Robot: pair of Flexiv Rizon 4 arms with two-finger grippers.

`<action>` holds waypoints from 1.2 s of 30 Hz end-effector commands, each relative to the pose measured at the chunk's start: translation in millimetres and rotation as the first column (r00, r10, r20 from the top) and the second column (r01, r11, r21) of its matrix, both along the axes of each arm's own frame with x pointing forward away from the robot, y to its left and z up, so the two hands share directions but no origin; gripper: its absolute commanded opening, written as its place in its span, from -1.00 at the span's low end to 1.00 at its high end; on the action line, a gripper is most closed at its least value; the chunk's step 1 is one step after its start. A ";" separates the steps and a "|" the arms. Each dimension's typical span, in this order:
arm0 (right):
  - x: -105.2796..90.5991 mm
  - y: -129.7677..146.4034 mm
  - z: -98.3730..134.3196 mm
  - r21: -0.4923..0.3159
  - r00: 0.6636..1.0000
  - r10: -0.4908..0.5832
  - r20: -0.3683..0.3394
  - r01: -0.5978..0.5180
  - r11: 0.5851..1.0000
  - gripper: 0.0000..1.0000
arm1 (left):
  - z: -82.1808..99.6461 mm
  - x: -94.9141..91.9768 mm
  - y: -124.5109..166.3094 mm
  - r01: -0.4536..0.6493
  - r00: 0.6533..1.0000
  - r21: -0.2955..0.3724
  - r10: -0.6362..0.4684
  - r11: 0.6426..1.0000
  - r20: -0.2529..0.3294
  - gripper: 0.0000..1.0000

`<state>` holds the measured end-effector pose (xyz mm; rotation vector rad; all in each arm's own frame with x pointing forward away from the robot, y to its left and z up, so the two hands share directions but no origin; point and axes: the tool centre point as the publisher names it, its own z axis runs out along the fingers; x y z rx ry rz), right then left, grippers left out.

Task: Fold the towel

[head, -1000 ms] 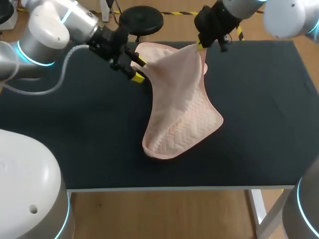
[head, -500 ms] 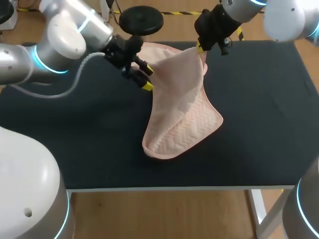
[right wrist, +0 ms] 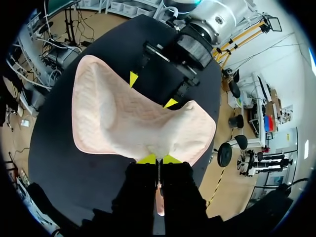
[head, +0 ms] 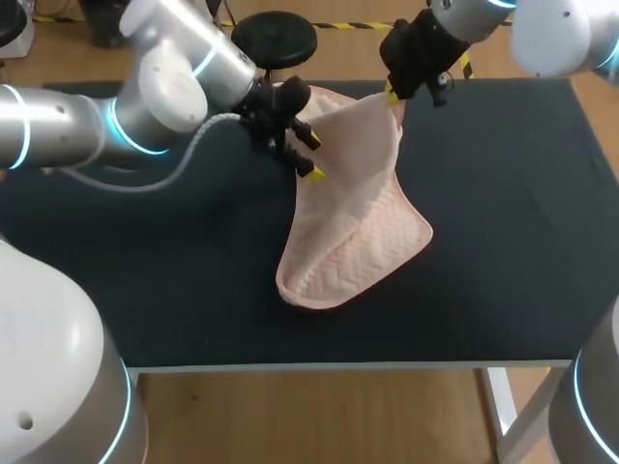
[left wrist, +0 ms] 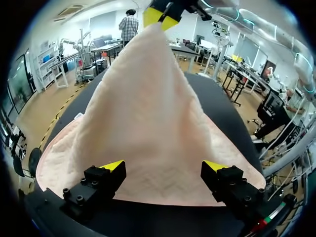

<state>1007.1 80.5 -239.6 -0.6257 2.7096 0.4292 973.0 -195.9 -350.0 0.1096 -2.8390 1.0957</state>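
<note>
Nearby, left end effector (head: 308, 153) gapes beside towel (head: 353, 232) pinched by right end effector (head: 391, 94).

Pink towel (head: 353, 222) held by right tool (head: 393, 96)

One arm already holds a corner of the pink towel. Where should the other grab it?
Likely the middle of the towel's left side, between its two left corners. It hangs raised, so the open left end effector should slide in from the left, straddling the edge.

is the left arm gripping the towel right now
No, in the left wrist view the left gripper has its jaws wide apart, with the towel spread ahead of them, not pinched.
</note>
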 end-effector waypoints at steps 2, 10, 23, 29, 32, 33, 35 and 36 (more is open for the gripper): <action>5.3 -2.5 -0.9 0.000 1.000 0.005 -0.010 -0.005 1.000 -1.00 | -19.9 17.8 -6.4 -0.006 1.000 0.035 0.006 0.999 0.024 1.00; 7.1 -9.9 -5.0 0.005 1.000 0.006 -0.017 -0.006 1.000 -1.00 | -42.6 37.1 -10.7 -0.023 0.997 0.102 0.016 0.995 0.075 1.00; 9.7 -20.8 -10.2 -0.012 0.999 0.017 -0.030 -0.017 1.000 -1.00 | -72.5 61.8 -12.4 -0.030 0.992 0.164 0.009 0.986 0.123 1.00; 11.9 -23.8 -13.0 -0.023 0.999 0.016 -0.033 -0.017 1.000 -1.00 | -87.7 64.5 -15.2 -0.022 0.993 0.180 0.002 0.983 0.114 1.00; 12.7 -24.7 -14.7 -0.031 0.999 0.016 -0.035 -0.017 0.999 -1.00 | -93.3 64.0 -17.0 -0.025 0.995 0.182 0.006 0.983 0.102 1.00; 13.0 -25.0 -15.0 -0.033 0.999 0.016 -0.035 -0.017 0.999 -1.00 | -94.0 63.8 -17.5 -0.024 0.995 0.181 0.005 0.983 0.102 1.00; 13.7 -25.7 -15.6 -0.036 0.999 0.016 -0.036 -0.017 0.999 -1.00 | -94.5 63.9 -17.9 -0.019 0.995 0.169 0.001 0.985 0.104 1.00; 14.1 -25.9 -15.9 -0.038 0.999 0.015 -0.036 -0.017 0.999 -1.00 | -94.8 64.0 -18.1 -0.023 0.995 0.166 0.006 0.986 0.102 1.00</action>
